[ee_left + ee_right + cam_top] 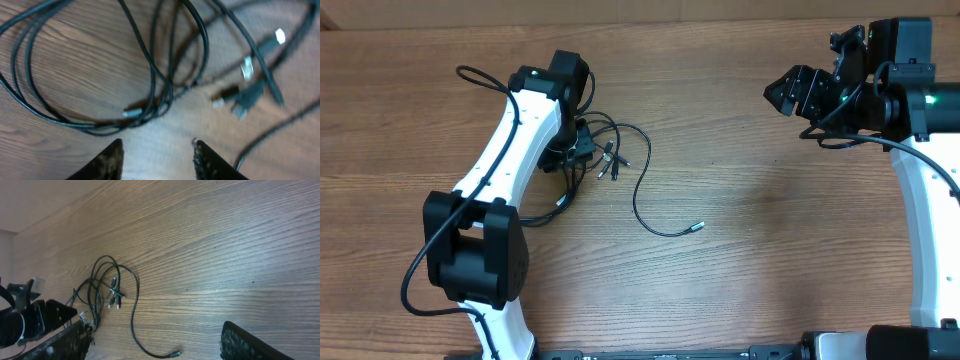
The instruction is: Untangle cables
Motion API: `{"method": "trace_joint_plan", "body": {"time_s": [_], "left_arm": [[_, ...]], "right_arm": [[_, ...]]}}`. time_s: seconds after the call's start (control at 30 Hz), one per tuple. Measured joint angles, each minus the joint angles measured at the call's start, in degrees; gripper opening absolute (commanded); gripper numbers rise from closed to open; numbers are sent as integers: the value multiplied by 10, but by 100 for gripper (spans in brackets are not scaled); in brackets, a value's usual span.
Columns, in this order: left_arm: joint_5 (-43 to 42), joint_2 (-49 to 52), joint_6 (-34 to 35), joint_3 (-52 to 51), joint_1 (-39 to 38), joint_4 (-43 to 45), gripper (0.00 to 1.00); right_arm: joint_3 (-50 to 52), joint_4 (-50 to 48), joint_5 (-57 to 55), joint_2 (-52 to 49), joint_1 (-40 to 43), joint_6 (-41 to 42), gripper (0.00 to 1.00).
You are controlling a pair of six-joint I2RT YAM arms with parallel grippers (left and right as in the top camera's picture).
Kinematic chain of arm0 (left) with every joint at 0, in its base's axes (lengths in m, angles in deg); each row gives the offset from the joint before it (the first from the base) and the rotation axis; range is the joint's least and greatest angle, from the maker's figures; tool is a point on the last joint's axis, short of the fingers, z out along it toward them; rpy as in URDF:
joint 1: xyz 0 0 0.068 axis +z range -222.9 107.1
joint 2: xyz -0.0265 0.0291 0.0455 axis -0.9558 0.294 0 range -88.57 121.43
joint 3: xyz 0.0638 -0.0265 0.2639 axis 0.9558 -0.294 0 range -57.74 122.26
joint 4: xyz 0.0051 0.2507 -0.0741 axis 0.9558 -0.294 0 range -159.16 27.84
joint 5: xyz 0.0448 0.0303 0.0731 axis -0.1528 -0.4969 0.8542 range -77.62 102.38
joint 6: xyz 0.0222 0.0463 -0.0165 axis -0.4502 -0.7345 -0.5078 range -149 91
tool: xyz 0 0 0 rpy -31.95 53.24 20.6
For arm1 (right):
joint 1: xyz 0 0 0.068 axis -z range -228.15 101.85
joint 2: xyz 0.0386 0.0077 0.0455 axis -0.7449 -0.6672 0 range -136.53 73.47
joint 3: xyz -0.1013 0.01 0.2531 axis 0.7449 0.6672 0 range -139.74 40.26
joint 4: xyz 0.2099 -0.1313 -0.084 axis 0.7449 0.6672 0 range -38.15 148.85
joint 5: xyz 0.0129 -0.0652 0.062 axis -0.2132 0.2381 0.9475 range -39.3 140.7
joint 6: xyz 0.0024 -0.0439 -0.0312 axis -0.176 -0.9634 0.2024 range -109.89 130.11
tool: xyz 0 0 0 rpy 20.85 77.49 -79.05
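With our left gripper (157, 146) poised over the cables (167, 92), jaws apart, we judge the next move is pinching one of them free.

A wooden table (770, 260) fills nearly every view. It is mid-brown, with a fine grain that runs left to right. A few small dark specks (187, 289) dot the bare wood towards the right. Along the far edge lies a paler strip (620, 8). In the right wrist view a plain beige surface (45, 200) shows beyond the far-left corner; whether it is wall or floor cannot be told.
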Motion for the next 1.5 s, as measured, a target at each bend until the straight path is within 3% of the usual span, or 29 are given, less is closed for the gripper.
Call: {"method": "trace_joint_plan", "body": {"time_s": [0.37, 0.57, 0.7, 0.77, 0.97, 1.17, 1.33, 1.5], "left_arm": [[52, 55, 102, 0, 13, 60, 48], [53, 88, 121, 0, 35, 83, 32], [53, 101, 128, 0, 44, 100, 4], [53, 106, 127, 0, 45, 109, 4], [52, 106, 58, 52, 45, 45, 4], [-26, 47, -70, 251, 36, -30, 4], [-138, -84, -118, 385, 24, 17, 4], [-209, -190, -119, 441, 25, 95, 4]], "right_arm": [[0, 0, -20, 0, 0, -6, 84], [0, 0, -23, 0, 0, -11, 84], [0, 0, -24, 0, 0, -11, 84], [0, 1, -24, 0, 0, -12, 84], [0, 2, -23, 0, 0, -12, 85], [0, -9, 6, 0, 0, -13, 84], [0, -14, 22, 0, -5, -15, 85], [0, -25, 59, 0, -28, -36, 87]]}}
